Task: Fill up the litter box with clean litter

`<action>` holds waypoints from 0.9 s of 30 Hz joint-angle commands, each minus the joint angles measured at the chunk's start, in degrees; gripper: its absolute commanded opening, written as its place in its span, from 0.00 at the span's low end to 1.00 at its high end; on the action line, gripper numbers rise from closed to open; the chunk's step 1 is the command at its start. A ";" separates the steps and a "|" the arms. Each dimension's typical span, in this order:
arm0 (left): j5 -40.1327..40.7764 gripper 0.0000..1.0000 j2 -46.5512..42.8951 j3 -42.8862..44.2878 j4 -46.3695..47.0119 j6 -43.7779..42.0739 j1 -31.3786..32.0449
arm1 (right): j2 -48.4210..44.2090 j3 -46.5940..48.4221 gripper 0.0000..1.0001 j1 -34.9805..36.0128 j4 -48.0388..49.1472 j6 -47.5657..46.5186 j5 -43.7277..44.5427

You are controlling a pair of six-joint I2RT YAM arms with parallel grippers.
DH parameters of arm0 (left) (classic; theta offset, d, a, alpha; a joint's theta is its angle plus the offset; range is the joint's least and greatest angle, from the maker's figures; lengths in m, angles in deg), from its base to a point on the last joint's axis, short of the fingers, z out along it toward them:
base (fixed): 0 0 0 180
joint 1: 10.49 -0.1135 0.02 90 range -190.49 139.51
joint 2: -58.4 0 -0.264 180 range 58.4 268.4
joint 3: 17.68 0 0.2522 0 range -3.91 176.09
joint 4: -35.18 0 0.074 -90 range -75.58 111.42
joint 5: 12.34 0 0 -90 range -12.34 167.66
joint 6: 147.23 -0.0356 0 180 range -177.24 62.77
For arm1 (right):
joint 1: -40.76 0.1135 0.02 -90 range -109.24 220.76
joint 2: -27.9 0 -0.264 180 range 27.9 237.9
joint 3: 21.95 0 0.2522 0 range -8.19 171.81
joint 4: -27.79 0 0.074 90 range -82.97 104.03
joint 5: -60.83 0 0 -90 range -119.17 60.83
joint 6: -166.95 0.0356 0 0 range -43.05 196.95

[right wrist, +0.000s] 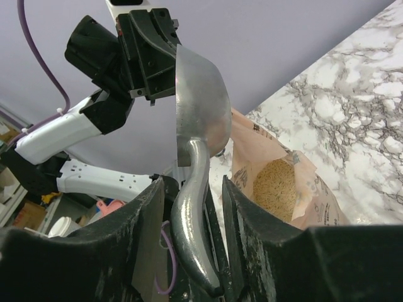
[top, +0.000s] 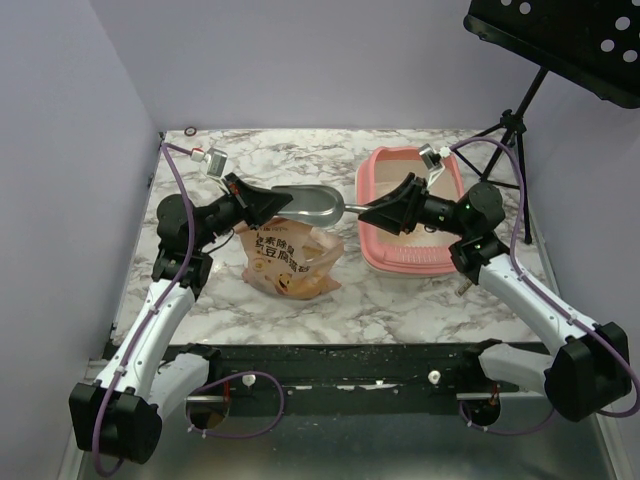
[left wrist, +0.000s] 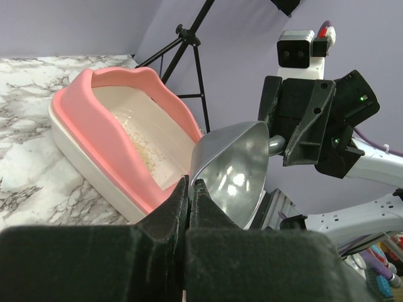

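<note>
Handover, seemingly: the empty scoop (top: 315,203) is pinched at its rim by the left gripper (left wrist: 190,185), and its handle is straddled, unclamped, by the right gripper (right wrist: 192,185) with jaws parted. The litter box (top: 405,262), at three o'clock, is barely dusted with litter (left wrist: 146,151). Next, the handle must be clamped and the bag (top: 290,262), at six o'clock, dipped into.

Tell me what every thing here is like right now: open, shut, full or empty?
Scoop: empty, held in the air.
Left hand: shut on the scoop's rim.
Right hand: open, with the scoop's handle between its fingers.
Bag: open, with litter inside.
Litter box: nearly empty, only a thin sprinkle of grains.
</note>
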 commanded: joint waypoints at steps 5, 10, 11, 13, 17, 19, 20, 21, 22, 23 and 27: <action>-1.29 0.00 -0.06 0.02 2.78 0.21 -0.39 | 1.15 2.08 0.45 0.64 1.81 -0.84 -1.38; -1.29 0.00 0.21 -0.06 2.87 0.21 -0.39 | 1.76 2.52 0.39 1.16 2.60 -0.75 -1.38; -1.29 0.00 0.29 -0.06 2.96 0.21 -0.39 | 1.85 2.69 0.37 1.25 2.69 -0.75 -1.46; -1.46 0.00 0.38 -0.06 3.05 0.38 -0.39 | 2.12 2.87 0.34 1.43 2.87 -0.75 -1.55; -1.64 0.00 0.29 -0.41 2.96 0.21 -0.39 | 2.21 3.13 0.25 1.60 2.34 -1.63 -1.46; -1.73 0.00 0.38 -0.41 2.87 0.12 -0.39 | 2.38 3.31 0.08 1.69 1.64 -2.16 -1.47; -1.64 0.00 0.38 -0.41 2.87 0.03 -0.39 | 2.29 3.39 0.01 1.78 1.29 -2.33 -1.38; -1.64 0.00 0.30 -0.41 2.96 -0.05 -0.39 | 2.29 3.22 0.01 1.87 1.20 -2.51 -1.29; -1.64 0.00 0.29 -0.41 2.96 -0.23 -0.39 | 2.03 3.05 0.00 1.87 0.94 -2.86 -1.11; -1.81 0.01 0.29 -0.33 2.96 -0.49 -0.39 | 1.77 2.87 0.00 1.87 0.33 -3.12 -0.77; -4.88 0.37 0.64 1.51 0.25 -4.52 -0.39 | -0.69 3.13 0.00 1.87 -4.93 -5.93 0.99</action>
